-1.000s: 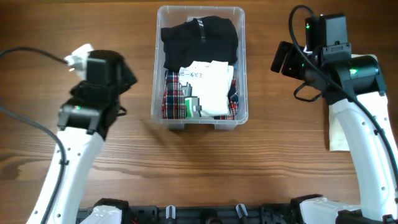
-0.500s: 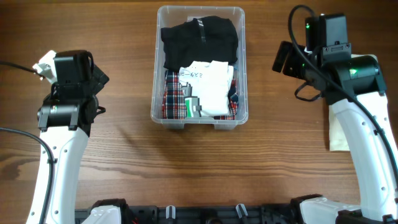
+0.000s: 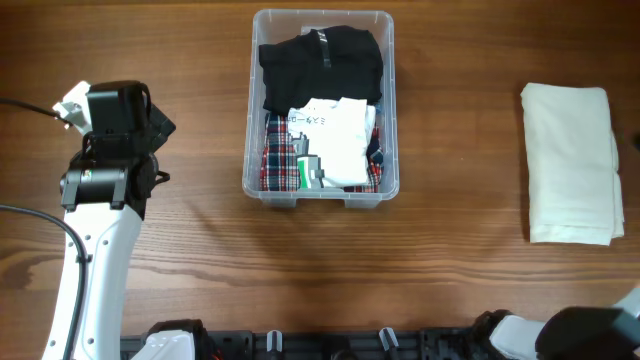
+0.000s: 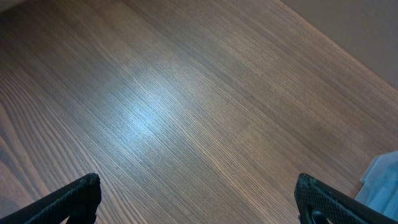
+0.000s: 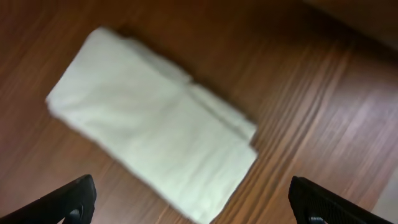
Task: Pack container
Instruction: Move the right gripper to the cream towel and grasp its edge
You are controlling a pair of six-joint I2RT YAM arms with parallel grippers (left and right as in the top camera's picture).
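Change: my right gripper gone from overhead, cream cloth [image 3: 568, 162] uncovered.
Right gripper [image 5: 193, 202]: apart, empty.
Left gripper [image 4: 198, 198]: apart, empty.
Container [image 3: 248, 150]: cloth awaits packing.

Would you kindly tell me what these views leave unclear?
Overhead: right pincer lies outside the frame.
Overhead: red plaid garment in the clear rectangular plastic container mostly covered by white printed shirt; print too small.
Right wrist: folded cream cloth blurred.
Left wrist: pale object cut off by right edge, unidentifiable.
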